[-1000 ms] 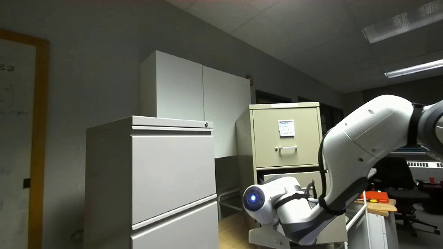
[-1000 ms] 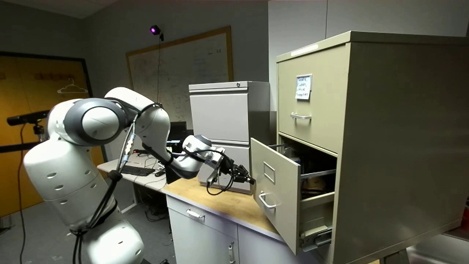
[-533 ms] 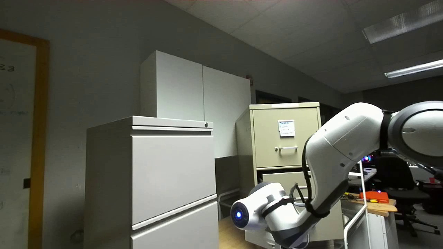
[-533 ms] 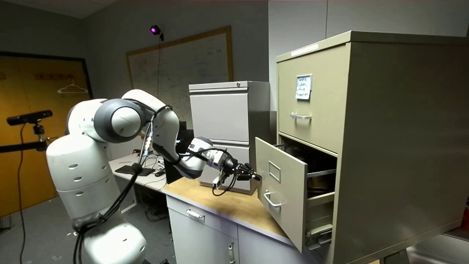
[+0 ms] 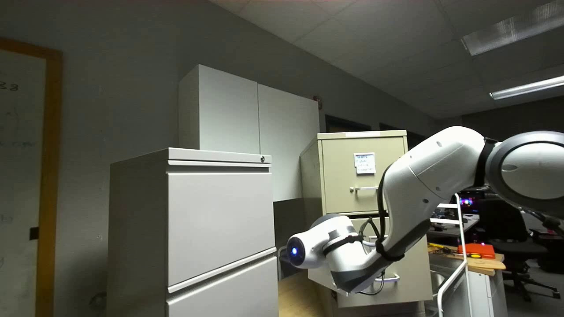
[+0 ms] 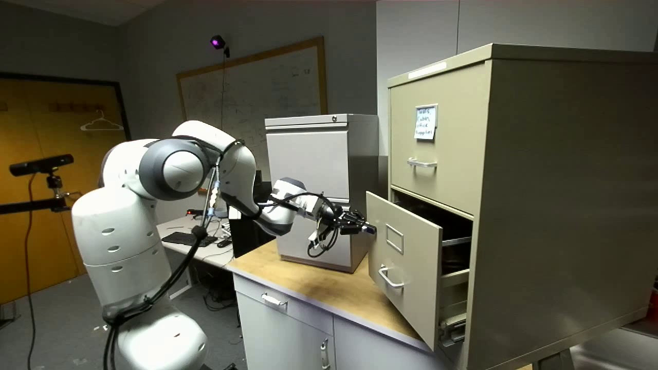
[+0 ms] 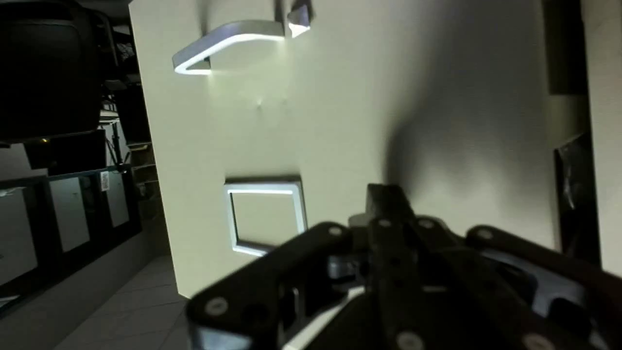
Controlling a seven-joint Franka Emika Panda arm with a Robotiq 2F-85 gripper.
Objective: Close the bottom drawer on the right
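Observation:
The bottom drawer (image 6: 414,303) of the tall beige filing cabinet stands partly open, its front sticking out from the cabinet. Its front also shows in an exterior view (image 5: 407,286), partly hidden by the arm, and fills much of the wrist view (image 7: 340,112). It has a metal pull handle (image 6: 390,277) and a metal label frame (image 6: 395,239). My gripper (image 6: 371,229) is shut with nothing seen between its fingers. Its fingertips (image 7: 388,194) are at the drawer front, touching or almost touching, beside the label frame near the edge by the grey cabinet.
The beige cabinet's upper drawer (image 6: 437,139) is closed and bears a white label card. A pale grey cabinet (image 6: 308,159) stands close beside my gripper. Below is a wooden countertop (image 6: 318,282) with white cupboards. A white metal frame (image 5: 460,246) stands beyond the drawer.
The bottom drawer has slid further into its cabinet. My gripper has moved towards the cabinet along with it and risen a little. It stays shut.

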